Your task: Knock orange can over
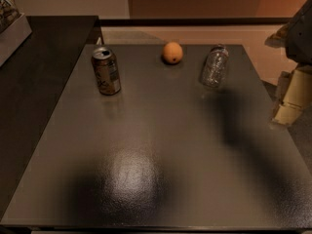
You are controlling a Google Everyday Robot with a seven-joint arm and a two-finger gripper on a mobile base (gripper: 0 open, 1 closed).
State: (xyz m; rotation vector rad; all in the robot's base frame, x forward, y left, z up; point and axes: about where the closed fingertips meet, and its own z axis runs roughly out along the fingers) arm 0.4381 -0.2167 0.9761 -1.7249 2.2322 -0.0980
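Observation:
The orange can (106, 71) stands upright at the far left of the grey table (161, 145). It has a brownish-orange label with pale markings and a silver top with a pull tab. My gripper (291, 99) shows as pale yellowish parts at the right edge of the camera view, beyond the table's right side and far from the can. A dark part of the arm (300, 30) is above it. Nothing is in contact with the can.
A round orange fruit (172, 52) sits at the far middle of the table. A clear crinkled plastic bottle (215, 66) stands to its right. A dark counter (39, 77) adjoins the table on the left. A wall runs behind.

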